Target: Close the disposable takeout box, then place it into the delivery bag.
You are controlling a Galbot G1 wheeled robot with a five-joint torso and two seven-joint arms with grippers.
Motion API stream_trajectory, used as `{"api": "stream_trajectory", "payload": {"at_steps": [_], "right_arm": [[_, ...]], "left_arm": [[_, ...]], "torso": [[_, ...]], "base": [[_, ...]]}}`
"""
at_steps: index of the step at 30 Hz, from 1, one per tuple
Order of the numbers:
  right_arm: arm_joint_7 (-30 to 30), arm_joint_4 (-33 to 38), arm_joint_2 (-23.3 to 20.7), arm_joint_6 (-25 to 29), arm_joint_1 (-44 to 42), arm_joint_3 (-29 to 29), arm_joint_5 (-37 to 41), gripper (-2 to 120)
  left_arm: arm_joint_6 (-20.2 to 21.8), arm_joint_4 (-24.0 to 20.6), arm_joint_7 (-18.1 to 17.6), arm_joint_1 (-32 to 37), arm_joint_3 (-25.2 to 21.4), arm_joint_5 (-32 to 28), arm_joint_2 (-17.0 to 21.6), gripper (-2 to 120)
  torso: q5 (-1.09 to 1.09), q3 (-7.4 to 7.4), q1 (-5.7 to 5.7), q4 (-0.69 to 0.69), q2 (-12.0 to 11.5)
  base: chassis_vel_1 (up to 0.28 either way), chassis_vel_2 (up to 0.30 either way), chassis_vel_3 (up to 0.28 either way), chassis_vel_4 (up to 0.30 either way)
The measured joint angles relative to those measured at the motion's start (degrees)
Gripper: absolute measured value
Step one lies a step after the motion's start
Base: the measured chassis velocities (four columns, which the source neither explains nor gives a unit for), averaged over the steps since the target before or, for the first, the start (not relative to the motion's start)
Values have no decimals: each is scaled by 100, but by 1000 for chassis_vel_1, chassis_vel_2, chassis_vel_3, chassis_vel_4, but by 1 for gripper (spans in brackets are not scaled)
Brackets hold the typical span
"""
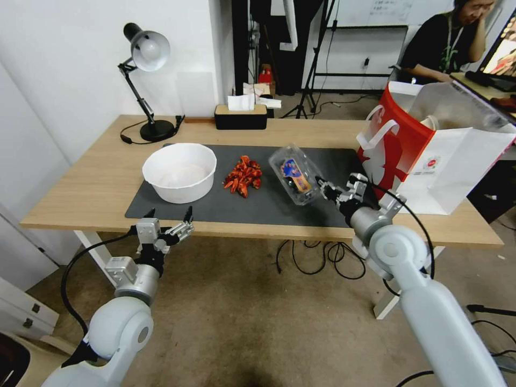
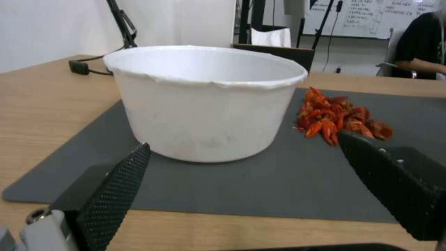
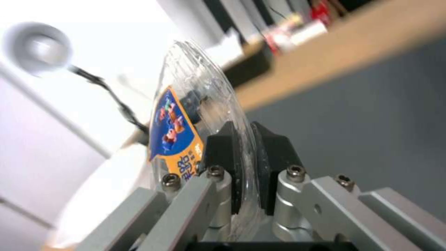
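Two robot arms are reaching over a wooden worktop (image 1: 80,188) covered by a dark mat (image 1: 269,207). On the robot's right, the right gripper (image 1: 324,188) is holding the disposable takeout box (image 1: 294,173), its black fingers (image 3: 223,153) clamped on the thin clear rim at one edge. This clear clamshell box, carrying a blue and orange label, is tilting steeply and appears lifted off the mat, between a small heap of red crayfish (image 1: 243,176) and the delivery bag (image 1: 424,145). That red-and-white bag is standing open at the worktop's right end, its foil lining showing and its white handles (image 1: 379,131) drooping toward the box.

On the robot's left, the left gripper (image 1: 169,223) is hovering at the near edge of the worktop, fingers wide apart and holding nothing, facing a round white bowl (image 1: 179,171).

Judging the risks: the grip is biting only a narrow strip of slippery plastic, so the box could be twisting or sliding free while it is being carried. Whether the lid is fully snapped shut cannot be told; if it is not, it could be springing open and spilling. The box could also be catching on the bag's mouth or handles.
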Motion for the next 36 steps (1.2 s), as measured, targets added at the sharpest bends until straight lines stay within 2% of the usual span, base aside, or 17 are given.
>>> {"api": "stream_trajectory", "payload": {"at_steps": [1,4,5,10,14,18,23,26,30,36], "right_arm": [[0,28,-23,1,10,10,20,6],[17,468,-559,107,258,250,456,6],[17,468,-559,107,258,250,456,6],[75,655,-1087,264,680,624,820,6],[232,504,-1335,341,1072,868,1016,6],[510,42,-1601,381,1549,1145,1187,6],[823,-431,-1746,365,1850,1330,1225,6],[1239,-860,-1844,219,2014,1515,1225,6],[1489,-992,-1889,19,1962,1691,1224,6],[1821,-983,-1879,-404,1444,1907,1251,6]], "left_arm": [[0,4,-1,-1,5,5,-3,100],[-16,68,-4,-10,89,65,-49,100],[-16,68,-4,-10,89,65,-49,100],[-22,81,-10,-8,91,74,-51,100],[-23,83,-17,-14,68,73,-45,100],[-35,83,-25,1,29,68,-45,100],[-48,83,-31,27,-19,67,-44,100],[-58,68,-35,79,-67,66,-52,100],[-64,59,-37,118,-99,67,-56,100],[-72,17,-46,162,-132,81,-72,100]], "torso": [[-1,0,0,0,0],[1,0,0,-1,0],[1,0,0,-1,0],[1,0,0,-1,0],[1,0,0,0,0],[2,1,0,0,0],[1,1,0,0,0],[1,1,0,-1,0],[-1,1,0,0,0],[1,1,0,-1,-1]], "base": [[0,0,0,0],[0,0,0,0],[0,0,0,0],[0,0,0,0],[0,0,0,0],[0,0,0,0],[0,0,0,0],[0,0,0,0],[0,0,0,0],[0,0,0,0]]}}
